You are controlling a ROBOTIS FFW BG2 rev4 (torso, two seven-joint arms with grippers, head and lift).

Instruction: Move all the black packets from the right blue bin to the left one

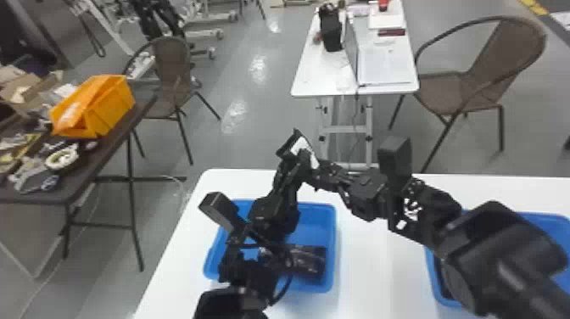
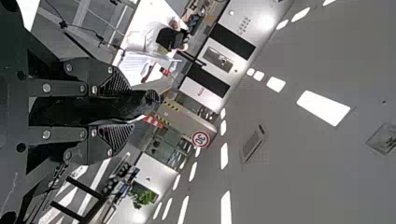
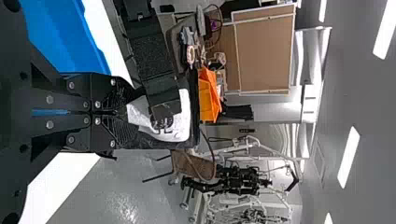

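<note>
Left pincer [image 1: 297, 163] and right pincer [image 1: 318, 167], both narrowed on the same item, meet above a white counter [image 1: 381, 271] bearing 2 blue bins set well apart. Inside the left bin [image 1: 333, 229] lies at least 1 black packet [image 1: 309, 261]; the right arm partly hides the right bin [image 1: 551, 222]. Held aloft between both pincers is 1 white-labeled packet [image 1: 292, 146].

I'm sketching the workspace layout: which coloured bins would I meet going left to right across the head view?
Orange bin → left blue bin → right blue bin.
</note>
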